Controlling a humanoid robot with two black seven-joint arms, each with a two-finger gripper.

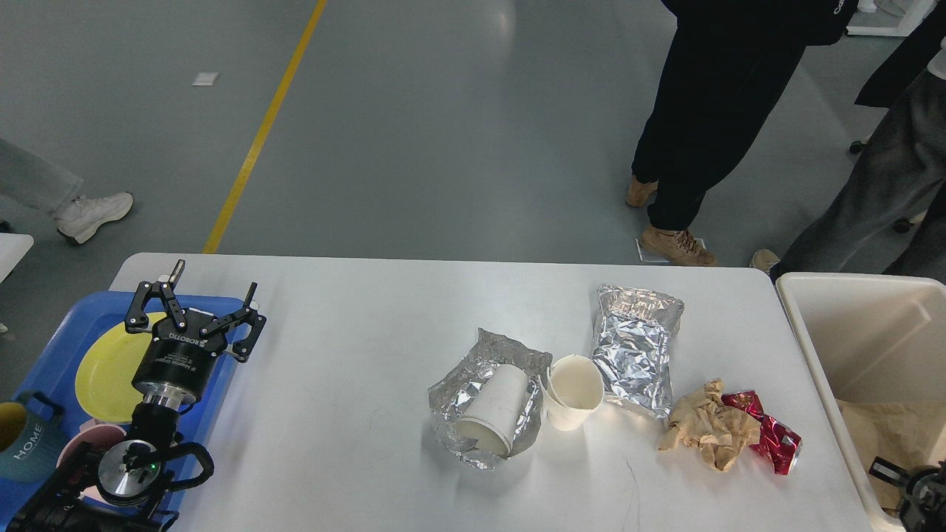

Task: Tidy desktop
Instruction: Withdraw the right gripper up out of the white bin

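Observation:
The white desktop [355, 347] carries litter right of the middle. A white paper cup [494, 410] lies on its side on a crumpled foil bag [451, 399]. Beside it are a second paper cup [573, 391], tilted with its mouth up, a flat foil bag [635, 347], crumpled brown paper [706, 428] and a crushed red can [772, 442]. My left gripper [215, 279] is open and empty above the right edge of the blue tray [55, 347]. A dark part of my right gripper [910, 489] shows at the lower right over the bin; its fingers cannot be told apart.
The cream bin [813, 347] stands off the table's right end with brown paper [887, 436] inside. The blue tray holds a yellow plate [103, 369], a teal mug [26, 440] and a pink bowl [89, 440]. People stand beyond the far right corner.

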